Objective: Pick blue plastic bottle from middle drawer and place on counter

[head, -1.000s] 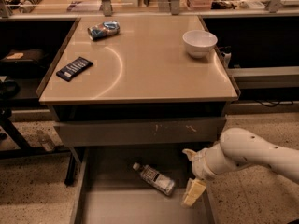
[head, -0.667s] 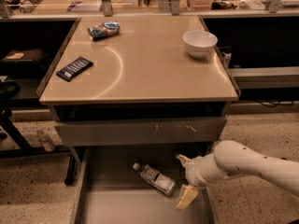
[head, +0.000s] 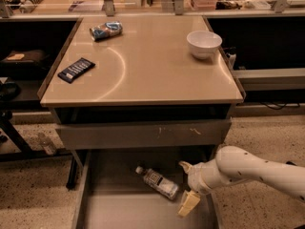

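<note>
Gripper poised beside the bottle; no grasp yet

The blue plastic bottle (head: pixel 158 182) lies aslant on its side in the middle drawer (head: pixel 119 209). Closing off-centre could roll it away, or a finger could catch the drawer wall. The gripper (head: pixel 182 189), spread and empty, sits just right of the bottle's base; the arm reaches in low from the right, beneath the surface (head: pixel 143 66).

A white bowl (head: pixel 204 43) sits near the worktop's (head: pixel 157 75) far right corner; a crumpled blue-and-white snack bag (head: pixel 106 30) lies far left, a flat dark-blue packet (head: pixel 76 69) by the left edge
</note>
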